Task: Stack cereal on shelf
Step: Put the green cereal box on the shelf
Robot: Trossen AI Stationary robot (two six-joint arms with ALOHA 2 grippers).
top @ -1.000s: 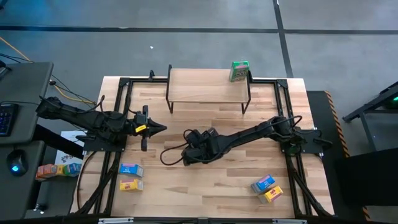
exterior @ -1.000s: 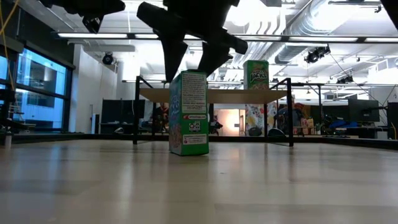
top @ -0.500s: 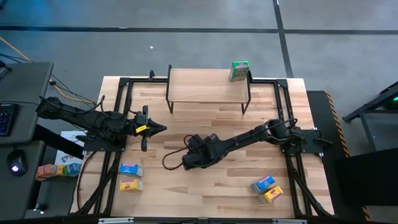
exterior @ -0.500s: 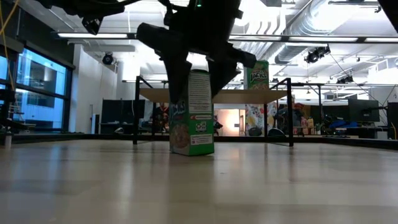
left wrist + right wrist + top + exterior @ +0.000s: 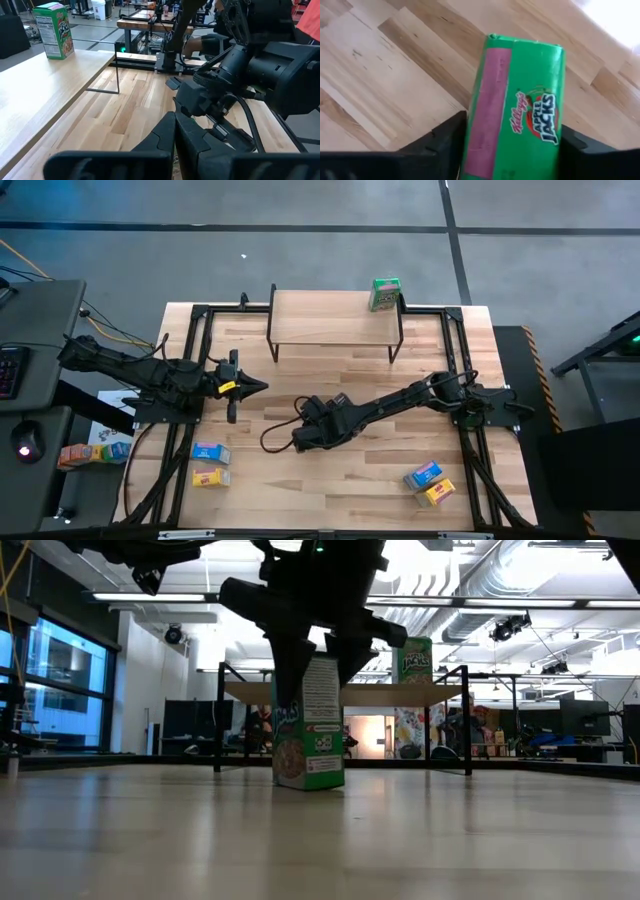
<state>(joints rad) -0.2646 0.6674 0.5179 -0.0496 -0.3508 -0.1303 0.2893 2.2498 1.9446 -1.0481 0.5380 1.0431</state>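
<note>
A green cereal box (image 5: 308, 730) stands on its bottom end on the table's middle. My right gripper (image 5: 318, 680) is over its top, closing on it; the gripper hides the box in the high view (image 5: 298, 438). The box fills the middle of the right wrist view (image 5: 520, 110). A second green box (image 5: 385, 293) stands on the right end of the shelf (image 5: 320, 320). My left gripper (image 5: 258, 387) is shut and empty, left of the middle and above the table. Blue and yellow boxes lie near the table's front corners. My right gripper has the green box's upper end (image 5: 472, 145) between its two fingers (image 5: 288, 670), one on each of two opposite sides. The fingers come from above, pointing down. The box stands about upright with its bottom end (image 5: 310, 783) on the table.
A blue box (image 5: 210, 453) and a yellow box (image 5: 210, 477) lie at the front left, and another blue box (image 5: 423, 475) and yellow box (image 5: 438, 493) at the front right. Black frame rails run along the table's left and right sides.
My right gripper has come down over the green box, and its fingers now stand on either side of the box's top. The box has turned a little on the table and shows the same two faces in the low view. Its bottom has stayed on the table.
</note>
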